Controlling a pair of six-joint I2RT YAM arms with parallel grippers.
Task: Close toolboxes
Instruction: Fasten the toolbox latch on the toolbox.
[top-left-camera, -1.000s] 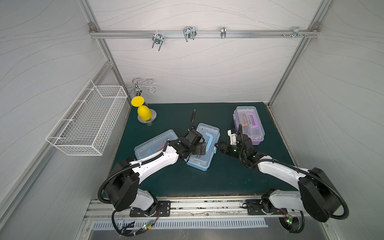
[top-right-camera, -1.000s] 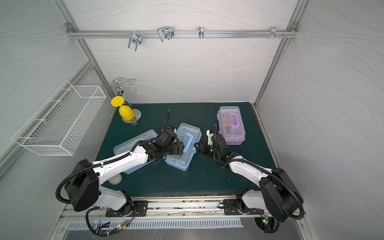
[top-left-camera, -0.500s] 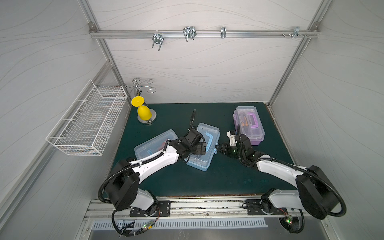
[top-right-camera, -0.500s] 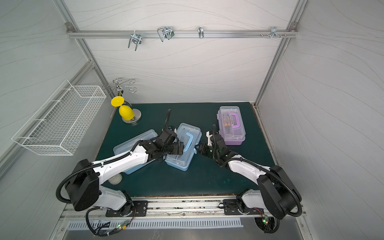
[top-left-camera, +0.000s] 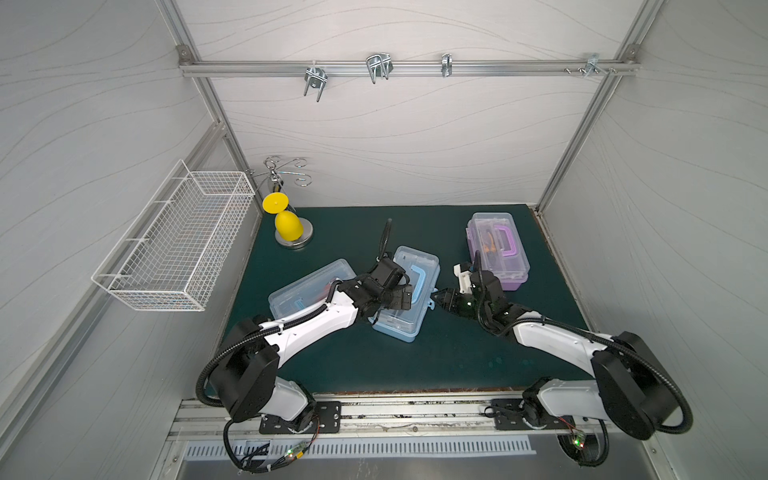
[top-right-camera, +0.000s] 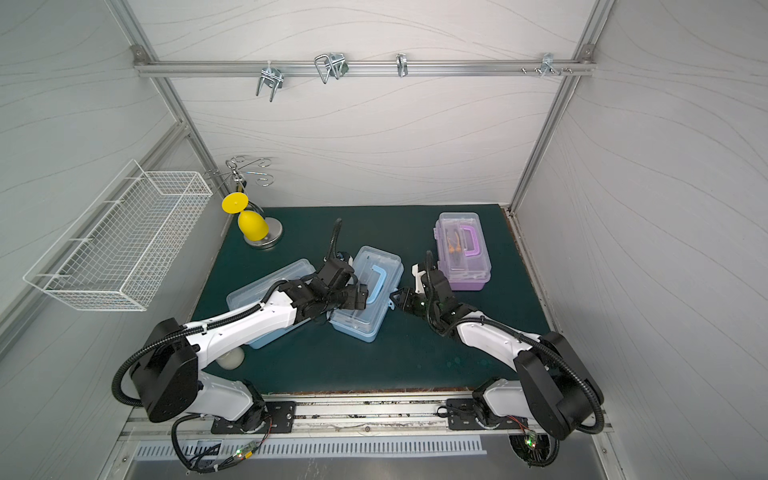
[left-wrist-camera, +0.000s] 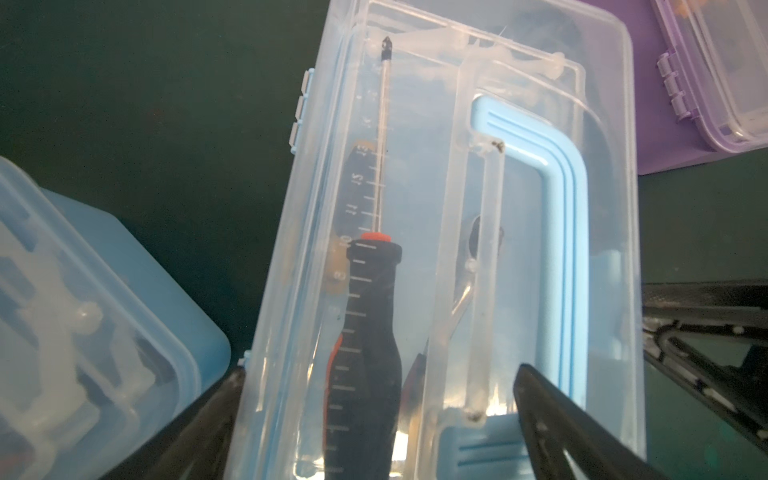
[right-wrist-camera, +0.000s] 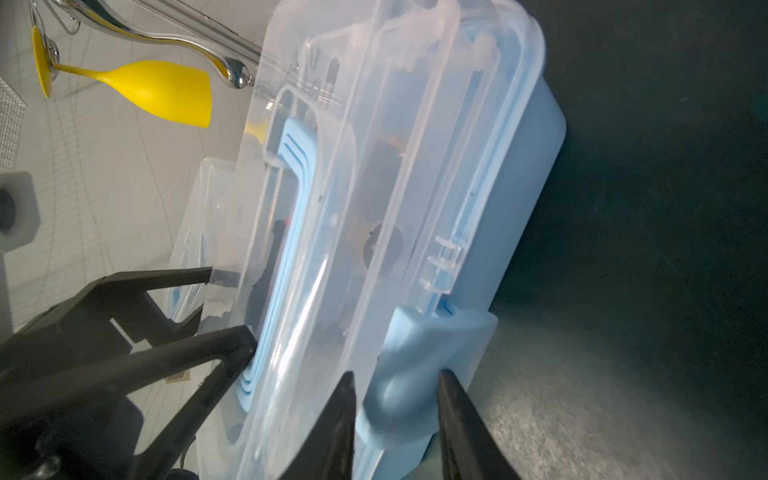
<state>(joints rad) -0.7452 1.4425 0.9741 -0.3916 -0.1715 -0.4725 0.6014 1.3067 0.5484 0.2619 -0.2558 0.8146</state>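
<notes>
Light-blue plastic sits between the fingertips of the right gripper (right-wrist-camera: 397, 374): the latch (right-wrist-camera: 415, 345) on the right-hand side of the middle toolbox (top-left-camera: 424, 259). The jaws stand one on each side of it with very little room to spare. I cannot tell whether they already pinch it or only bracket it. A second ago this gripper hung a little off that side of the box with its jaws wider. It has since slid left onto the latch and narrowed. I judge that the lid (right-wrist-camera: 374, 124) is down and the step in hand is snapping this latch home.

The left gripper (left-wrist-camera: 378, 372) has not shifted. Its jaws are spread wide over the lid, apparently steadying the box, with one tip past the box's left edge and the other beside the blue handle (left-wrist-camera: 552, 232).

That toolbox lies at an angle mid-way across the green mat (top-left-camera: 457, 353). The other light-blue toolbox (top-left-camera: 307, 282) is just to its left, and the purple toolbox (top-left-camera: 498, 249) is far right with its lid down.

The right arm (top-left-camera: 552, 336) reaches in low from the near right, with its forearm stretched leftward and the gripper slanting down above the mat. The left arm (top-left-camera: 316, 324) stretches from near left, its wrist bent over the lid.
</notes>
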